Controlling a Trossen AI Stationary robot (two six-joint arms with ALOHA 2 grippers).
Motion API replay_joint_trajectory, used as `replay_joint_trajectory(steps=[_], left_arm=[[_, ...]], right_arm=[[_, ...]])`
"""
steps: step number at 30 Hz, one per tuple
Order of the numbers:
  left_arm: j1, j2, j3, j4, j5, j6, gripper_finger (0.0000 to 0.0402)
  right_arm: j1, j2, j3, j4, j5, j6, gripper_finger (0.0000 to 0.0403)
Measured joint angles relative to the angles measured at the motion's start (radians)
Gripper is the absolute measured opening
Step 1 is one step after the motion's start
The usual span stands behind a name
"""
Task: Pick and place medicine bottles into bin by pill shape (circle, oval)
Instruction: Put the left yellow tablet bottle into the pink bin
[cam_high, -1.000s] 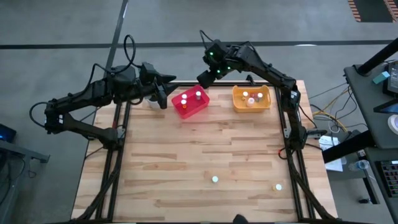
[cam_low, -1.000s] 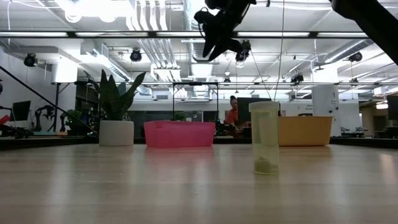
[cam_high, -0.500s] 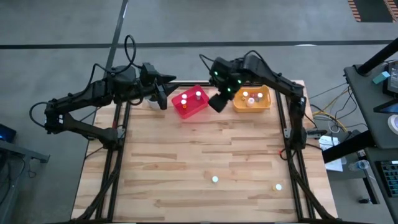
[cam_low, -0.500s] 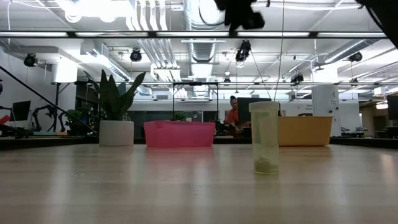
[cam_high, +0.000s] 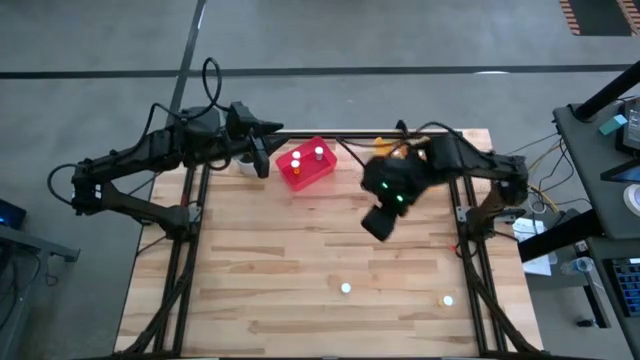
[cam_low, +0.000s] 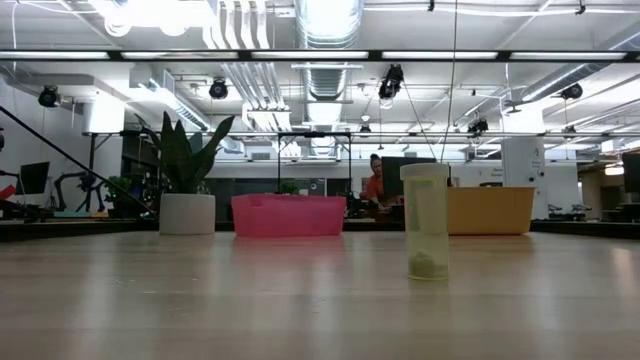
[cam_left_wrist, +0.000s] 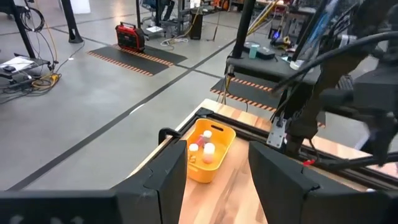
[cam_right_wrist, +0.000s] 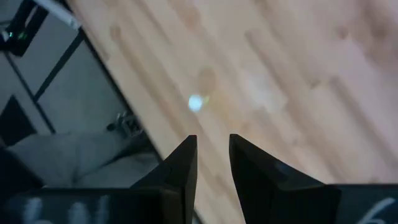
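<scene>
Two tiny white-capped medicine bottles stand on the wood near the table's near edge: one (cam_high: 345, 289) in the middle and one (cam_high: 447, 300) to the right. The low view shows one as a pale bottle (cam_low: 426, 222) standing upright. The red bin (cam_high: 305, 165) holds three bottles. The yellow bin (cam_left_wrist: 208, 152) holds several and is mostly hidden under my right arm in the high view. My right gripper (cam_high: 378, 222) hangs over the table's middle, open and empty, with a white cap (cam_right_wrist: 196, 102) ahead of its fingers. My left gripper (cam_high: 262, 150) waits open at the far left.
A white plant pot (cam_high: 245, 163) with a green plant (cam_low: 187, 165) stands at the far edge beside my left gripper. The red and yellow bins (cam_low: 490, 210) sit along the far edge. Bare wood lies between the bins and the two bottles.
My right gripper has swung from above the red bin at the far edge toward the near edge and a little to the right, rising a little over the table's middle. It has left the low view. The bottles and bins have stayed in place.
</scene>
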Motion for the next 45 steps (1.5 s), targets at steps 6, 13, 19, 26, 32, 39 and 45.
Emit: replay_joint_trajectory(steps=[6,13,19,26,32,39,45], left_arm=[[0.0,-0.001,-0.007,-0.011,0.001,-0.005,0.0156],[-0.001,0.003,-0.008,-0.011,0.003,-0.01,0.0156],[-0.016,0.003,-0.008,-0.011,0.026,-0.115,0.0156],[-0.106,0.061,-0.014,0.02,0.03,-0.267,0.0155],[-0.228,0.186,-0.014,0.136,0.031,-0.429,0.0155],[-0.351,0.313,-0.013,0.216,0.032,-0.577,0.0155],[-0.431,0.415,0.007,0.208,0.032,-0.637,0.0155]], right_arm=[[0.096,-0.147,-0.191,0.0,-0.003,0.26,0.0084],[0.136,-0.295,-0.441,-0.002,0.08,0.356,0.0084],[0.135,-0.336,-0.61,-0.001,0.162,0.205,0.0084],[0.146,-0.373,-0.778,0.154,0.265,-0.098,0.0084],[0.115,-0.455,-0.898,0.439,0.266,-0.34,0.0084],[0.078,-0.562,-0.987,0.574,0.294,-0.541,0.0084],[0.078,-0.66,-1.095,0.729,0.311,-0.57,0.0084]])
